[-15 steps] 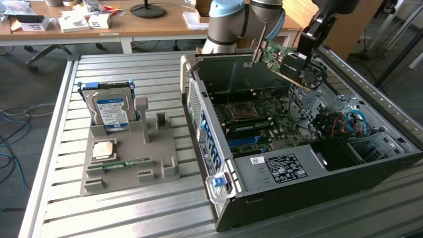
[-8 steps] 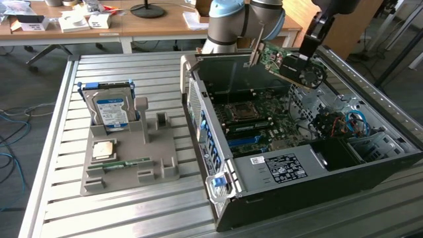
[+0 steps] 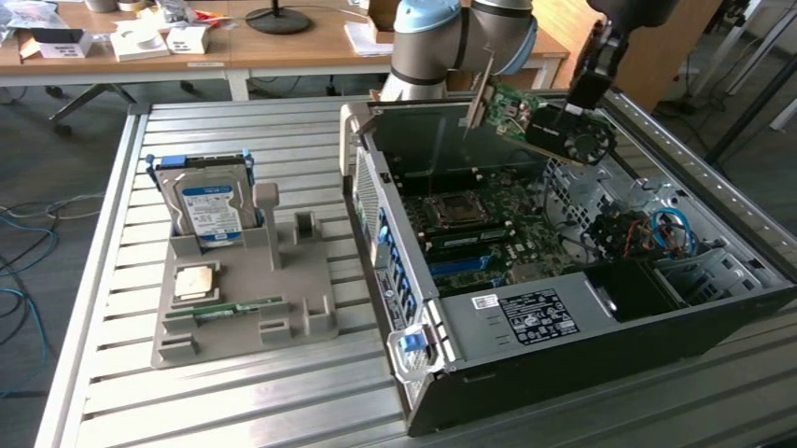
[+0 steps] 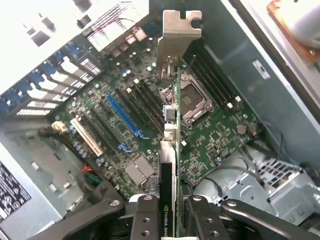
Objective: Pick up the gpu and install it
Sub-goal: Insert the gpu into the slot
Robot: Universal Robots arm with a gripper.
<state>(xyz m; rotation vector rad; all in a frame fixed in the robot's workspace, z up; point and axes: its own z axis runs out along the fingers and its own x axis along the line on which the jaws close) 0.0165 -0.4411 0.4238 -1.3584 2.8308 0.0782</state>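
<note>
My gripper [image 3: 583, 101] is shut on the gpu [image 3: 538, 119], a green and black card with a fan and a silver-grey metal bracket [image 3: 476, 101] at one end. I hold it in the air, tilted, above the open computer case [image 3: 524, 322]. In the wrist view the gpu [image 4: 170, 145] stands edge-on between my black fingers [image 4: 146, 216], with its bracket [image 4: 178, 36] pointing away from me. Under it lies the motherboard [image 4: 215, 135], whose blue slot [image 4: 123, 116] sits off to one side of the card. The motherboard [image 3: 480, 224] also shows inside the case.
On the exterior view's left a grey holder [image 3: 256, 303] carries a silver hard drive [image 3: 209, 210], a green memory stick [image 3: 227, 309] and a small chip [image 3: 194, 281]. All of it rests on a slatted metal table [image 3: 249, 392]. Wooden desks [image 3: 249, 42] stand behind.
</note>
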